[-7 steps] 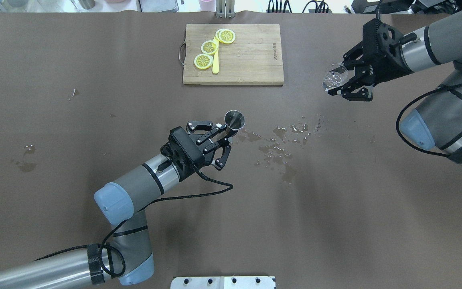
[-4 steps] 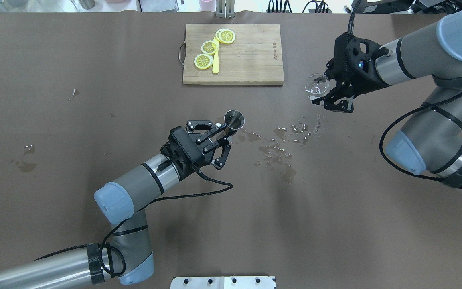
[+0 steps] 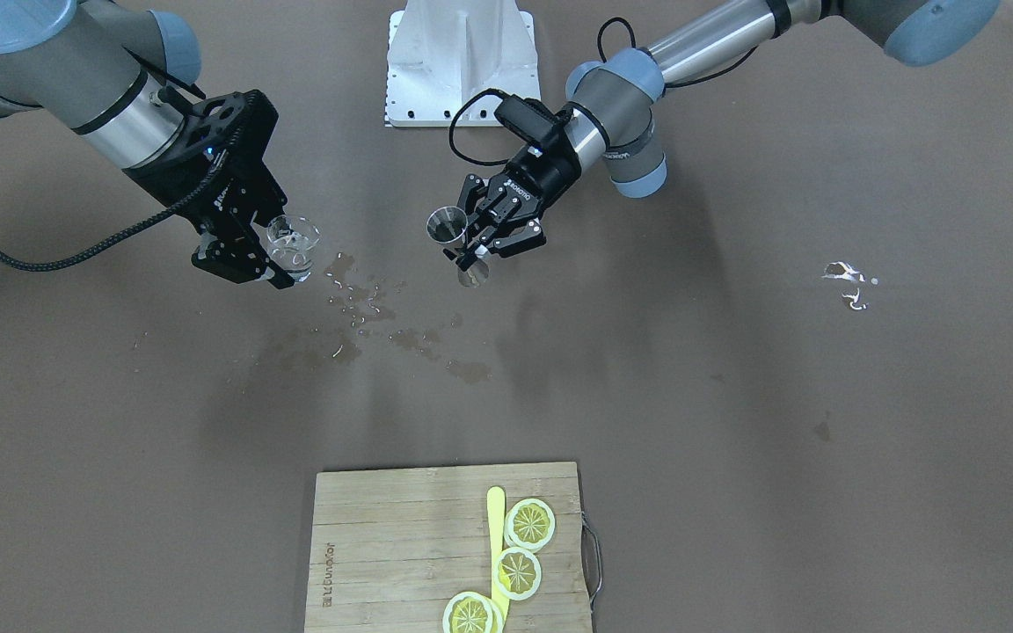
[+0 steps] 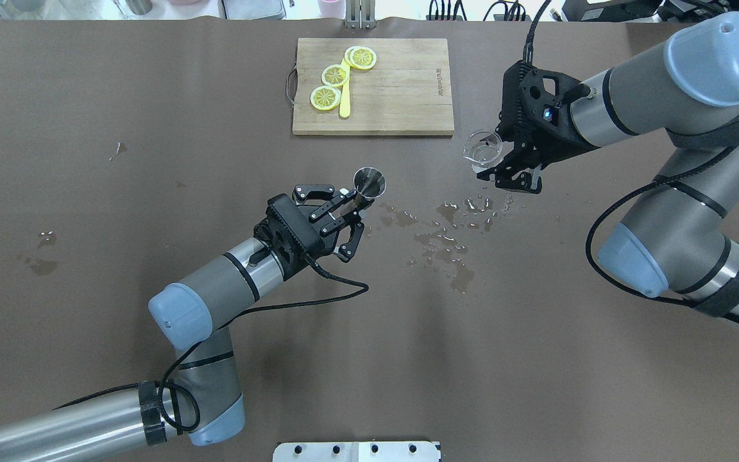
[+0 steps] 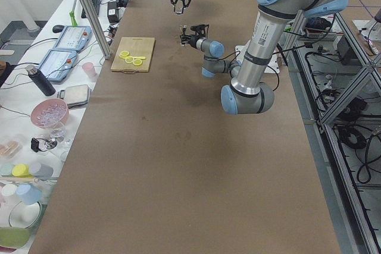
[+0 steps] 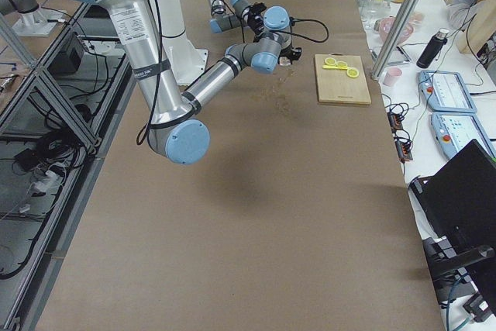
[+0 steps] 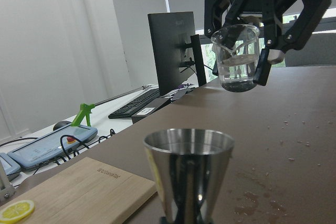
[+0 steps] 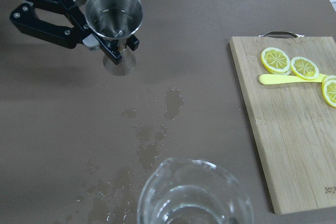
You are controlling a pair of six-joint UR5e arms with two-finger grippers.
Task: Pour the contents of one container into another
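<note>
A steel jigger (image 4: 369, 181) is held upright above the table, its open cup up, with my left gripper (image 4: 355, 201) shut on its waist. The right wrist view shows the same jigger (image 8: 114, 11) and the left gripper (image 8: 101, 41) from above. A clear glass beaker (image 4: 483, 149) holding a little clear liquid hangs upright in my right gripper (image 4: 496, 162), which is shut on it. The beaker sits to the right of the jigger and apart from it. From the left wrist, the beaker (image 7: 236, 56) appears above and beyond the jigger's rim (image 7: 189, 140).
A wooden cutting board (image 4: 401, 96) with lemon slices (image 4: 334, 75) and a yellow knife lies at the far middle. Spilled droplets (image 4: 446, 234) wet the brown table cover between the two grippers. Smaller stains (image 4: 42, 250) mark the left side.
My right arm has carried the beaker leftward and slightly nearer, closing on the jigger. The left gripper has shifted a little farther off and left with the jigger.
</note>
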